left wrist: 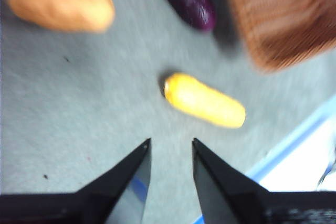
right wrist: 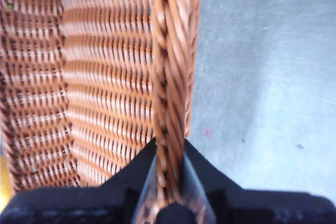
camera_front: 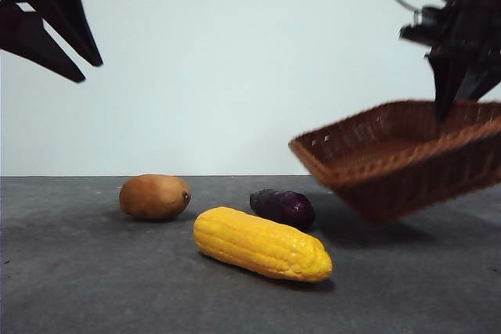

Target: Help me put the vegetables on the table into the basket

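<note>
the right hand (right wrist: 169,182) grips the basket (camera_front: 391,154) by its braided rim, jaws closed on it, holding it tilted above the tabletop (camera_front: 94,271). the left hand (left wrist: 170,148) hangs high over the vegetables, jaws parted and holding nothing. on the tabletop lie the potato (camera_front: 155,196), the corn (camera_front: 261,244) nearest the front camera, and the purple vegetable (camera_front: 282,207) just behind the corn. no writing is readable anywhere.
</note>
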You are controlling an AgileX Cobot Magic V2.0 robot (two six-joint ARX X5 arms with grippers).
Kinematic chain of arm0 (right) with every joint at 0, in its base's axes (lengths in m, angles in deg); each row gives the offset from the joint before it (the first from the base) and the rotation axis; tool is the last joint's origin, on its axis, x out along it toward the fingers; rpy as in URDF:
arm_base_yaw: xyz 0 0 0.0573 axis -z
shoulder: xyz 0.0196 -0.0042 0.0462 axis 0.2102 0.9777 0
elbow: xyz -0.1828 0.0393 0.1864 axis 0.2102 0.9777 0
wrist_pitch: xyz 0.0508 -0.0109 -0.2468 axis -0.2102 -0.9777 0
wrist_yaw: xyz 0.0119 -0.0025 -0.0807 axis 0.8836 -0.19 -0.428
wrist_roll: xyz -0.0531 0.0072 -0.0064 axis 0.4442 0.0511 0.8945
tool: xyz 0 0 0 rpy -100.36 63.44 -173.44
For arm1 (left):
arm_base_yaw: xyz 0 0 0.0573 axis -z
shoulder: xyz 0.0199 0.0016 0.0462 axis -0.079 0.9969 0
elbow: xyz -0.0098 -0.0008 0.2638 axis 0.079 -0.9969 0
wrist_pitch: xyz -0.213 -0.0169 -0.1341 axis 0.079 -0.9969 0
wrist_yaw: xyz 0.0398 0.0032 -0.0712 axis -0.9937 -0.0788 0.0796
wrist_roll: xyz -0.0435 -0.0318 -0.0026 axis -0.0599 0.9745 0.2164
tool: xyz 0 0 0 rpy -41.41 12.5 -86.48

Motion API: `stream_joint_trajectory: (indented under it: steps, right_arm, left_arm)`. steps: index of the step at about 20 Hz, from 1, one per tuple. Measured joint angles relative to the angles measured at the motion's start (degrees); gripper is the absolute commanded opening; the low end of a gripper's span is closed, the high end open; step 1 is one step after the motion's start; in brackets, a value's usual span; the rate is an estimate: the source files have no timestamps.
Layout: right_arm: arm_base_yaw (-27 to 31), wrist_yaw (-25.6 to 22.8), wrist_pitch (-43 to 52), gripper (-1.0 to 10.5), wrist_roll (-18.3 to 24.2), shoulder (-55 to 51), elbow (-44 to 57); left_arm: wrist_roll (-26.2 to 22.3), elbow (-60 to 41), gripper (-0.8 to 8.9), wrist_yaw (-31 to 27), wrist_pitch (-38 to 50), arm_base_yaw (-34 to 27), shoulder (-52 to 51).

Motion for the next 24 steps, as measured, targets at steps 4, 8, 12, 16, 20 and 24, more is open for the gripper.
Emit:
stream_joint_trajectory:
  steps: [4,8,12,16,20,24]
  right_arm:
    - [0.22,-0.22,-3.17,-0.2,0.04,-6.8,0.0]
    - [0.33,-1.22,-6.38,-0.2,1.27,-10.21,0.0]
    - [0.33,-1.55,-6.58,-0.2,1.73,-11.02,0.0]
    - [0.33,-1.57,-6.78,-0.2,2.75,-11.02,0.0]
    - [0.85,-1.57,-6.8,-0.2,3.04,-11.02,0.0]
    - [1.79,-1.97,-7.54,-0.2,3.23,-11.02,0.0]
  left_arm:
    - [-13.46,0.59,1.77,-1.9,0.57,9.77,2.51]
    - [-32.17,0.61,3.81,-11.52,1.97,19.76,3.74]
    - [-51.98,0.61,5.77,-14.27,10.08,26.69,4.44]
    - [-57.37,0.68,5.76,-21.38,12.52,29.33,9.75]
    - [-57.88,0.68,5.75,-21.99,14.45,30.05,16.63]
    - [-57.88,0.68,5.65,-22.18,16.98,30.05,21.46]
